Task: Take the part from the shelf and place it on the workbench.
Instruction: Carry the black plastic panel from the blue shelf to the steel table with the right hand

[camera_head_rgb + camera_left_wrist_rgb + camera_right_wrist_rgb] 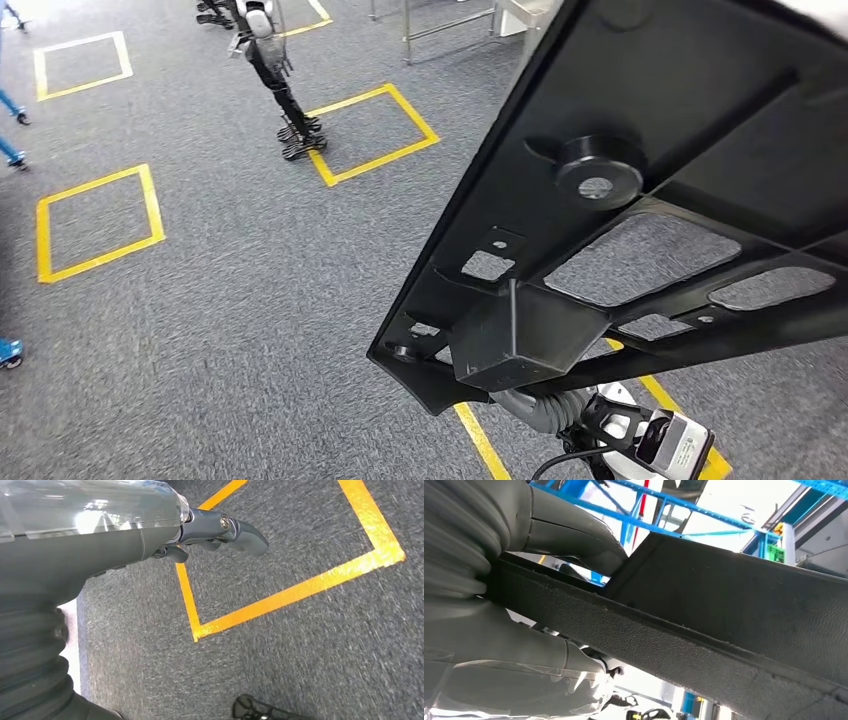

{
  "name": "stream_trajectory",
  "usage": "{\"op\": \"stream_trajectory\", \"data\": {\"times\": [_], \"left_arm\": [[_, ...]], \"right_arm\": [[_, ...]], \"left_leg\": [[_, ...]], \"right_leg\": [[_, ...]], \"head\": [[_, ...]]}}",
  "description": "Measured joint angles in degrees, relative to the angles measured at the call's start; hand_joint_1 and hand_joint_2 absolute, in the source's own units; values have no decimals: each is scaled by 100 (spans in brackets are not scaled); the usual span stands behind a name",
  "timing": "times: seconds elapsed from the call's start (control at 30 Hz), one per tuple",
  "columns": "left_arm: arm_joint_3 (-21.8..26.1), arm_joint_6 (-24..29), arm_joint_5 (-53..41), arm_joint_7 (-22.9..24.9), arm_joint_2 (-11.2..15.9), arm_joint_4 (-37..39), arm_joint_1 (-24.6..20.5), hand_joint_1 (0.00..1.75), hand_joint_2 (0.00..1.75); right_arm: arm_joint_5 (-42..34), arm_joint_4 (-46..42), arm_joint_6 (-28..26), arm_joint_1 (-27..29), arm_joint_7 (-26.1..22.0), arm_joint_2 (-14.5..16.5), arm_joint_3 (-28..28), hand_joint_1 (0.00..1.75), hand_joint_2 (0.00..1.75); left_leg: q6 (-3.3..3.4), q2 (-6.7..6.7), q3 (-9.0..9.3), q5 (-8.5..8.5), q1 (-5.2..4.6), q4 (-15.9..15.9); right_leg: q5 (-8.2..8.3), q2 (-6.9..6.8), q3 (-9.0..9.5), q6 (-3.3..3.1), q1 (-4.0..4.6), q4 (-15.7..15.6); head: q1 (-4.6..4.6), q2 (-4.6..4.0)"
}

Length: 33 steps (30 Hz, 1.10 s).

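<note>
Black moulded plastic part, a long flat panel with a round boss, a boxy block and several cut-out windows, fills the head view from about 12 o'clock round to 4 o'clock, held up in the air above the floor and tilted so its underside faces the camera. Through its windows the carpet shows. Grey speckled carpet floor spreads beneath everything, from 6 o'clock up to 11 o'clock. Yellow tape squares mark the carpet at 9 o'clock, at 10 o'clock and near the middle at 12 o'clock, and a yellow tape line runs under the part's lower end at 6 o'clock. Another robot's dark legs stand on the carpet at 11 o'clock, beside the central square. A metal frame stands at 12 o'clock by the top edge. Blue wheeled legs of some stand sit along the 9 o'clock edge.

The right hand grips the part: in the right wrist view the thick grey thumb lies on one face and the palm on the other, clamping the textured black edge between them. The left hand hangs over the carpet with its dark fingers stretched out, slightly bent, and holding nothing, above an orange-yellow tape corner.
</note>
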Motion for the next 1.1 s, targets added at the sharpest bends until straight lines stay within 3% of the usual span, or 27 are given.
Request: {"op": "stream_trajectory", "data": {"times": [0.03, 0.07, 0.1, 0.17, 0.23, 0.3, 0.37, 0.43, 0.47, 0.5, 0.53, 0.57, 0.67, 0.73, 0.8, 0.87, 0.93, 1.0, 1.03, 1.07, 1.1], "left_arm": [[2, -2, -6, -13, 4, 0, 4, 0, 175], [4, -6, -16, -30, 8, -1, 4, 0, 175], [6, -15, -29, -48, 15, -1, 2, 0, 175], [10, -44, -62, -70, 36, -2, -1, 0, 175], [13, -66, -86, -75, 56, -5, -10, 0, 175], [14, -73, -95, -75, 67, -11, -31, 0, 175], [16, -80, -96, -76, 71, -15, -44, 0, 175], [21, -83, -103, -76, 72, -17, -31, 0, 175], [24, -81, -108, -75, 72, -17, -21, 0, 175], [25, -79, -114, -74, 72, -17, -16, 0, 175], [25, -77, -117, -73, 72, -17, -17, 0, 175], [26, -77, -119, -72, 72, -17, -23, 0, 175], [26, -76, -121, -72, 69, -17, -38, 0, 175], [28, -75, -121, -75, 68, -17, -40, 0, 175], [34, -71, -120, -89, 70, -19, -57, 0, 175], [47, -68, -122, -113, 72, -21, -71, 0, 175], [80, -68, -130, -127, 85, -22, -59, 0, 175], [122, -69, -138, -116, 105, -22, -37, 0, 175], [143, -69, -132, -108, 111, -22, -31, 0, 175], [164, -67, -113, -102, 117, -22, -31, 0, 175], [193, -63, -80, -106, 122, -22, -33, 0, 175]], "right_arm": [[0, 1, 2, 1, -3, 4, 0, 169, 175], [0, 1, 3, 1, -8, 7, 0, 169, 175], [1, 0, 2, 1, -15, 11, 0, 169, 175], [4, -3, -11, 2, -32, 19, 0, 169, 175], [7, -7, -27, 11, -44, 28, 0, 169, 175], [13, -20, -44, 31, -48, 31, -4, 169, 175], [18, -42, -66, 42, -58, 31, -10, 169, 175], [20, -52, -75, 53, -68, 31, -13, 169, 175], [20, -52, -75, 63, -70, 31, -14, 169, 175], [21, -51, -75, 77, -71, 31, -15, 169, 175], [21, -51, -75, 87, -71, 31, -16, 169, 175], [21, -51, -75, 93, -72, 31, -17, 169, 175], [21, -53, -76, 88, -73, 33, -17, 169, 175], [19, -54, -79, 85, -90, 36, -20, 169, 175], [19, -55, -82, 90, -121, 39, -24, 169, 175], [39, -61, -88, 75, -137, 48, -26, 169, 175], [79, -66, -113, 55, -114, 74, -26, 169, 175], [131, -66, -148, 63, -56, 95, -23, 169, 175], [153, -66, -160, 74, -31, 97, -22, 169, 175], [169, -66, -164, 84, -16, 97, -19, 169, 175], [179, -66, -163, 87, -10, 97, -13, 169, 175]], "left_leg": [[3, -7, 10, 111, 4, -56], [11, -31, 131, 315, 11, -348], [22, -116, 318, 551, 22, -780], [54, -334, 619, 815, 38, -1479], [104, -398, 688, 830, 25, -1659], [183, -280, 687, 866, 27, -1685], [272, -150, 686, 907, 43, -1735], [320, -12, 675, 914, 27, -1748], [325, 61, 669, 911, 16, -1746], [328, 132, 666, 907, 8, -1744], [326, 200, 665, 903, 4, -1741], [319, 262, 671, 897, 2, -1739], [261, 419, 709, 858, -26, -1722], [205, 513, 726, 832, -49, -1711], [141, 574, 744, 806, -42, -1701], [77, 373, 674, 633, -18, -1476], [33, 85, 380, 256, 5, -806], [7, 5, 39, -7, 13, -100], [3, -1, -21, 24, 17, -2], [4, -9, 31, 171, 22, -146], [10, -46, 184, 395, 32, -498]], "right_leg": [[0, 73, 6, 1, 2, 5], [-1, 144, 15, 5, 1, 12], [-4, 212, 21, 15, -1, 20], [-2, 343, -2, 67, 7, 45], [24, 458, -50, 143, -1, 50], [34, 511, -88, 212, -12, 54], [-152, 288, -230, 249, 5, 326], [-546, -21, -583, 268, 9, 1058], [-706, -89, -772, 283, 3, 1451], [-774, -121, -894, 293, -5, 1707], [-728, -140, -905, 298, -10, 1741], [-582, -171, -783, 294, -12, 1525], [-117, -459, -119, 222, 35, 311], [-71, -513, 13, 174, 75, 26], [-44, -382, 5, 125, 61, 8], [-10, -275, 22, 57, 24, -29], [9, -168, 24, 14, 10, -41], [13, -32, 14, 6, 12, -31], [13, 39, 13, 7, 12, -23], [12, 110, 16, 11, 10, -14], [9, 179, 21, 19, 8, -3]], "head": [[0, 0], [0, 0], [0, 0], [1, 0], [1, 0], [1, 0], [2, 0], [2, 0], [2, 0], [2, 0], [2, 0], [2, 0], [2, 0], [2, 0], [2, 0], [1, 0], [1, 0], [0, 0], [0, 0], [-1, 0], [-1, 0]]}}
